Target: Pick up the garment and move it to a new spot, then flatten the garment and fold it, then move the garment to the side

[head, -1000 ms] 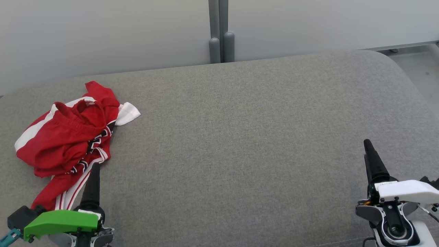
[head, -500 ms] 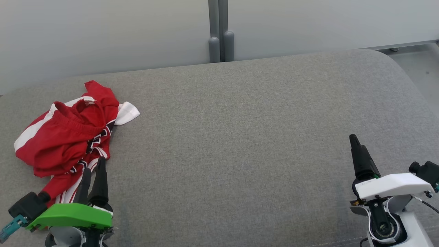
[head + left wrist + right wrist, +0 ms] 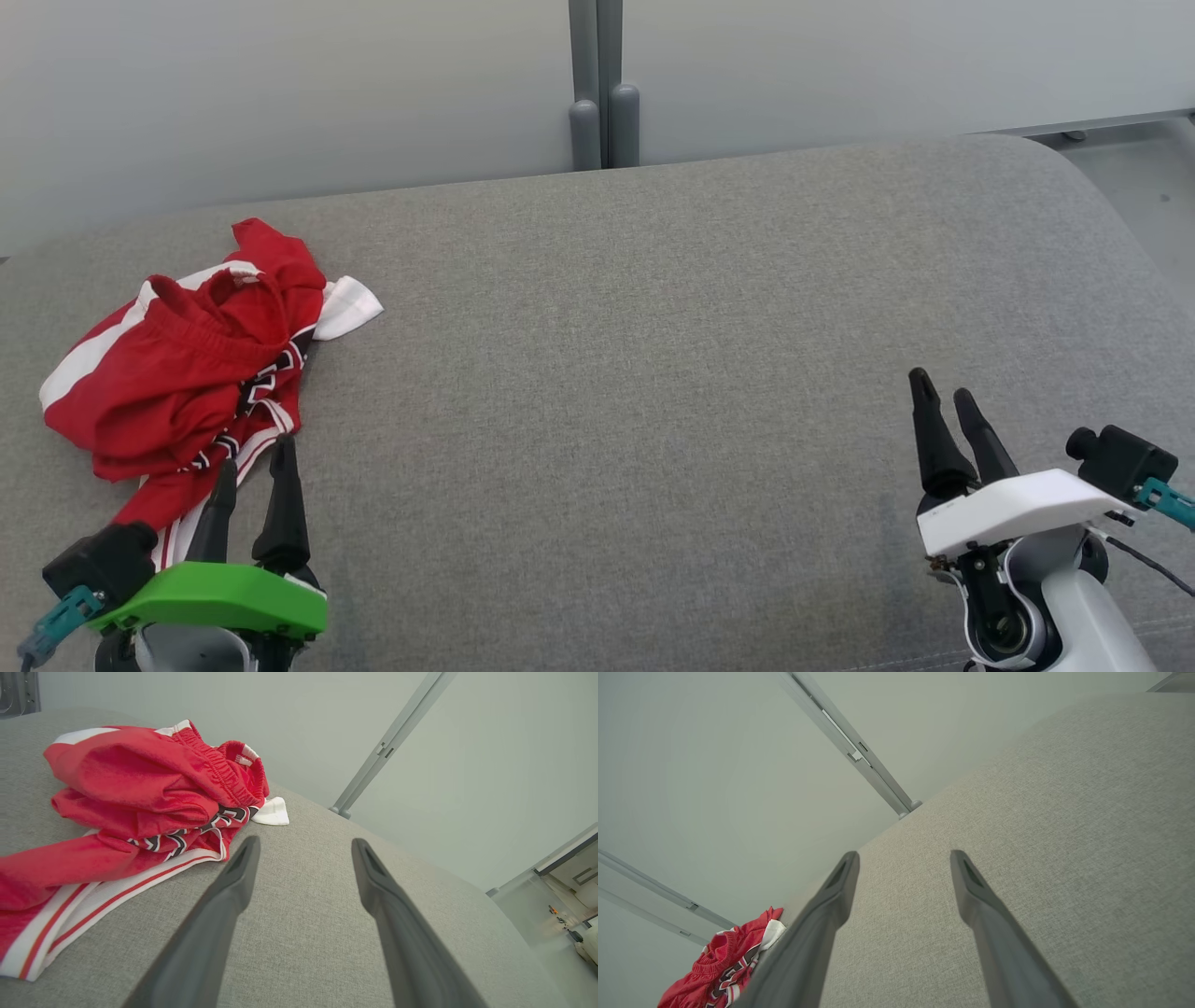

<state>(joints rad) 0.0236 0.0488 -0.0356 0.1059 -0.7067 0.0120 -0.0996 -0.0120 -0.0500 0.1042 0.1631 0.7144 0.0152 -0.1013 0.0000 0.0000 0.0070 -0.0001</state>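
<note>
Garment [image 3: 177, 373] in red and white, crumpled at the left of the grey fabric surface [image 3: 653, 373], nothing gripping it.

Head view: the near end of the white-striped hem slips behind the left gripper [image 3: 255, 452] and its green housing, so can't tell where the cloth actually ends. The black-and-white print is too bunched up to read. The left wrist view gets way closer: garment [image 3: 140, 779] cut off at the frame's left edge, elastic waistband on top of the heap, left gripper [image 3: 304, 841] fingers spread apart over bare fabric just right of the hem, not touching it. The right gripper [image 3: 941, 384] sits well apart at the near right, fingers also parted with nothing between them. In its wrist view, the right gripper [image 3: 903, 854] points across the surface, and the garment [image 3: 724, 961] is a small red bit, partly behind one finger.
</note>
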